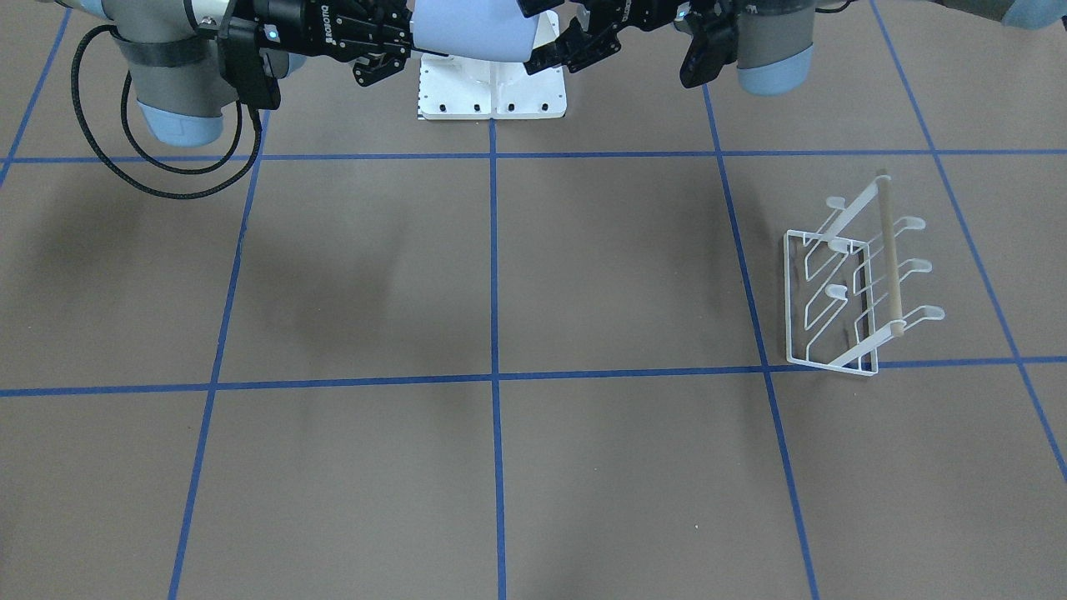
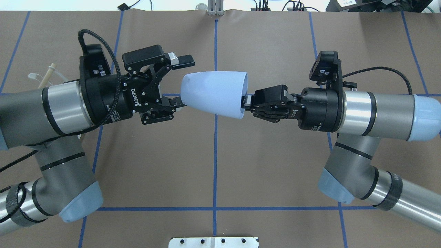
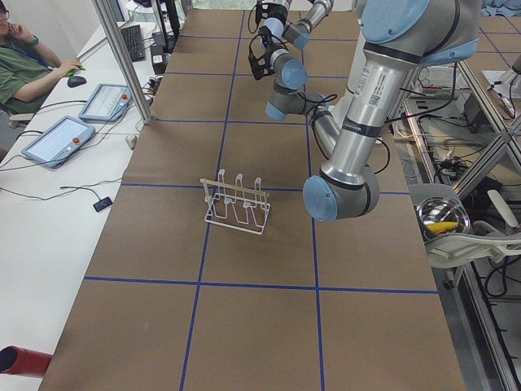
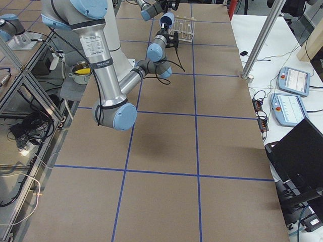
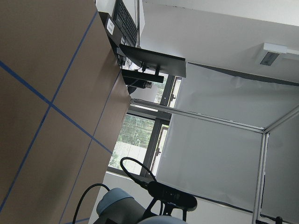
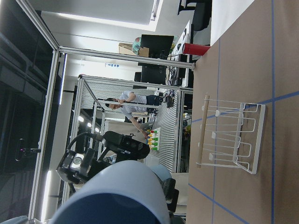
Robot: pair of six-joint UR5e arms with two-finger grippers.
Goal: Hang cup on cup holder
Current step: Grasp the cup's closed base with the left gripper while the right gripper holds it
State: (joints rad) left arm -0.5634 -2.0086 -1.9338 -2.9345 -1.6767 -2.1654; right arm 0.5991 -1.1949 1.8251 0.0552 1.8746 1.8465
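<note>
The pale blue cup hangs on its side in the air between the two arms, its wide rim toward my right arm. My right gripper is shut on the rim. My left gripper is open at the cup's closed base, with one finger close to it and the other finger well apart. In the front view the cup is at the top edge. The white wire cup holder stands on the table on my left side, mostly hidden behind my left arm in the overhead view.
The white robot pedestal plate sits at the table's near edge. Blue tape lines cross the brown table. An operators' desk with tablets runs along the far side. A metal bowl sits off the table.
</note>
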